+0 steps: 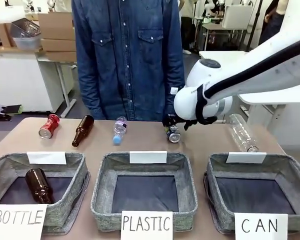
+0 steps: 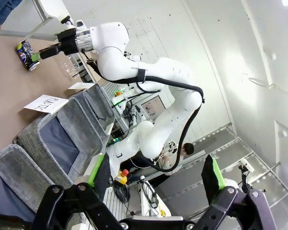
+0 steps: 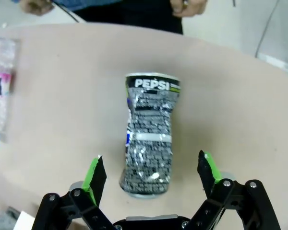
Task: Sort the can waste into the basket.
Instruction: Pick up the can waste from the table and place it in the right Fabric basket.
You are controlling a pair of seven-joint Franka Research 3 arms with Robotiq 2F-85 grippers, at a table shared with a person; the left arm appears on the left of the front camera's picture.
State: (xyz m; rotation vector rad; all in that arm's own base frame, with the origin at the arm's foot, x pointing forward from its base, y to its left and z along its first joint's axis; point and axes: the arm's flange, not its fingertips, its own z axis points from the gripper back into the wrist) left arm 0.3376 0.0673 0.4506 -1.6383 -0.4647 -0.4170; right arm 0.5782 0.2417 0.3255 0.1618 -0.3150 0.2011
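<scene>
The dark can [image 3: 150, 139] lies dented near the surface's far edge, untouched, between the spread fingers of the right gripper [image 3: 151, 165]. It is probably light, thin and slippery, so pinch gently across its narrowed waist. The left gripper [image 2: 155, 168] is empty, fingers apart.

The white right arm [image 1: 260, 65] comes in from the robot's right and slopes down over the beige counter [image 1: 140, 145] toward its far middle. Its rounded wrist [image 1: 197, 102] is bent downward. The black, green-padded right tool [image 1: 171, 125] hangs low, close to the counter's surface. Its two fingers [image 3: 97, 172] stand wide apart with the green pads facing each other and the tips pointing down at the counter. The black, green-padded left tool [image 2: 156, 165] is held off the counter and rolled sideways. It is aimed across at the right arm, with its fingertips [image 2: 98, 170] spread wide.
</scene>
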